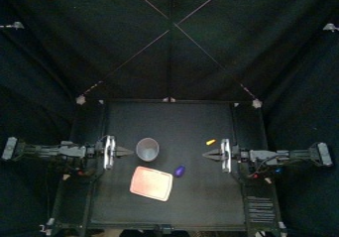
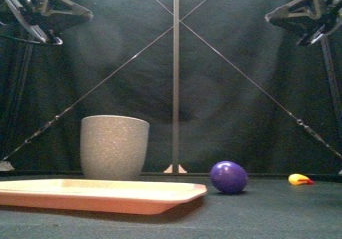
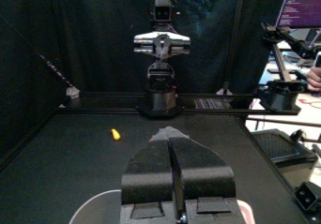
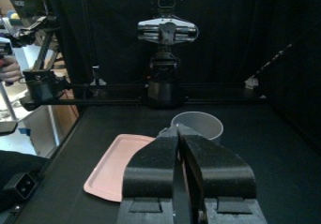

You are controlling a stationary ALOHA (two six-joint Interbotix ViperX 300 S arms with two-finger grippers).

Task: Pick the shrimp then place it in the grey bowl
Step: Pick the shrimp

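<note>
The shrimp (image 1: 208,141) is a small yellow-orange toy on the table's right half; it shows low at the right in the front view (image 2: 301,180) and small in the left wrist view (image 3: 114,132). The grey bowl (image 1: 149,148) is a tall speckled cup standing upright left of centre (image 2: 115,146), also in the right wrist view (image 4: 198,126). My left gripper (image 1: 109,153) rests at the left side, shut and holding nothing (image 3: 174,139). My right gripper (image 1: 216,155) rests at the right, just in front of the shrimp, also shut and holding nothing (image 4: 185,137).
A flat pink tray (image 1: 155,183) lies near the front, in front of the cup (image 2: 94,194). A purple ball (image 1: 180,171) sits off the tray's right edge (image 2: 229,176). Both arms hang high above the table in the front view.
</note>
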